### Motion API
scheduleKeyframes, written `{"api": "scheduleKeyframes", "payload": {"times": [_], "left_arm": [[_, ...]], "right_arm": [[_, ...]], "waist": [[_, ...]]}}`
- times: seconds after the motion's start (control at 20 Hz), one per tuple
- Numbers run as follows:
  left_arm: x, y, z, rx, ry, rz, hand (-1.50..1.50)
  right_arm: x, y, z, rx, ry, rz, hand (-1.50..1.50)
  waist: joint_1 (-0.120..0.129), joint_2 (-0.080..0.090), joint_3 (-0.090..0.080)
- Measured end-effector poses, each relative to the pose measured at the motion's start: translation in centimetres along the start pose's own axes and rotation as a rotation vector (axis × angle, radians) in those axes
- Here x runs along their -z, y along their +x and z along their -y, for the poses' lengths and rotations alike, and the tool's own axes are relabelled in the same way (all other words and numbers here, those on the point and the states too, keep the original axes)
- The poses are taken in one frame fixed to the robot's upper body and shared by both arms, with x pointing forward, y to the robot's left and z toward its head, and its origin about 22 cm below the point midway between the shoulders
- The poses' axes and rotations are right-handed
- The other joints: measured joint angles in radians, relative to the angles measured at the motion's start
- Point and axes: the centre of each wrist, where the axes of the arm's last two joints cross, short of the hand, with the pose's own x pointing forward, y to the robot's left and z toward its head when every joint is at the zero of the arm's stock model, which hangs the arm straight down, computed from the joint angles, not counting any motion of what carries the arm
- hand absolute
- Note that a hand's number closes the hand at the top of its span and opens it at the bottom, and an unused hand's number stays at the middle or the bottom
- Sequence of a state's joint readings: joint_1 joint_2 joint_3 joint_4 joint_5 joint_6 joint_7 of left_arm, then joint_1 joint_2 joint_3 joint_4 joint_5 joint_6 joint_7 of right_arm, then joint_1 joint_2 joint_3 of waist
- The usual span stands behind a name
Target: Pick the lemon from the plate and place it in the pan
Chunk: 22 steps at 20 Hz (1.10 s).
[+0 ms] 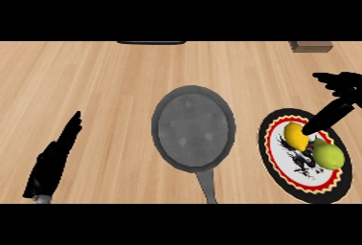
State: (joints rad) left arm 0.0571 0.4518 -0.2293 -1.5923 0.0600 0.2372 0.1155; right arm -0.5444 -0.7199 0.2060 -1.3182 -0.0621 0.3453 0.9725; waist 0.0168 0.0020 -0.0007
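Observation:
A yellow lemon [295, 136] lies on a white plate with a black and red patterned rim [264, 136] at the right of the wooden counter. Beside it on the same plate sits a green, lime-like fruit [329, 154]. A grey pan [193, 127] stands in the middle, left of the plate, with nothing in it and its handle [207, 185] pointing toward me. My right hand [341, 85] hovers above the plate's far right side, open and spread; one digit [325, 117] stretches down to the lemon's upper right edge. My left hand [53, 160] rests open at the lower left, fingers straight.
A brown box [310, 46] sits at the back right edge of the counter. A dark, flat object [151, 42] shows at the back edge behind the pan. Bare wood lies between the left hand and the pan.

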Motion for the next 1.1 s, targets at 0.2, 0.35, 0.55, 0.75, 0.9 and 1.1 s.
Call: {"api": "scheduleKeyframes", "payload": {"times": [0.2,0.35,0.55,0.75,0.9,1.1], "left_arm": [[-0.1,-0.2,0.0,0.009,0.001,0.001,0.00],[0.3,0.1,0.0,0.003,0.003,-0.003,0.00],[0.7,-0.3,0.7,0.001,0.008,-0.009,0.00],[0.6,-0.2,0.3,0.001,0.006,-0.004,0.00],[0.3,-0.3,0.0,0.002,0.002,-0.008,0.00],[0.3,0.1,-0.7,-0.003,-0.001,-0.005,0.00]], "right_arm": [[1.1,0.6,-0.6,-0.042,0.046,-0.039,-1.50],[1.7,1.0,-1.1,-0.070,0.070,-0.056,-1.50],[1.8,1.8,-2.2,-0.084,0.102,-0.051,-1.50],[2.7,1.8,-2.8,-0.117,0.117,-0.097,-1.50],[3.7,1.3,-3.6,-0.139,0.131,-0.136,-1.50],[4.2,1.2,-4.0,-0.152,0.140,-0.161,-1.50]], "waist": [[0.000,0.000,0.000],[-0.004,0.000,0.000],[-0.010,-0.002,0.000],[-0.007,-0.002,0.000],[-0.006,-0.001,0.000],[-0.008,-0.002,0.000]]}}
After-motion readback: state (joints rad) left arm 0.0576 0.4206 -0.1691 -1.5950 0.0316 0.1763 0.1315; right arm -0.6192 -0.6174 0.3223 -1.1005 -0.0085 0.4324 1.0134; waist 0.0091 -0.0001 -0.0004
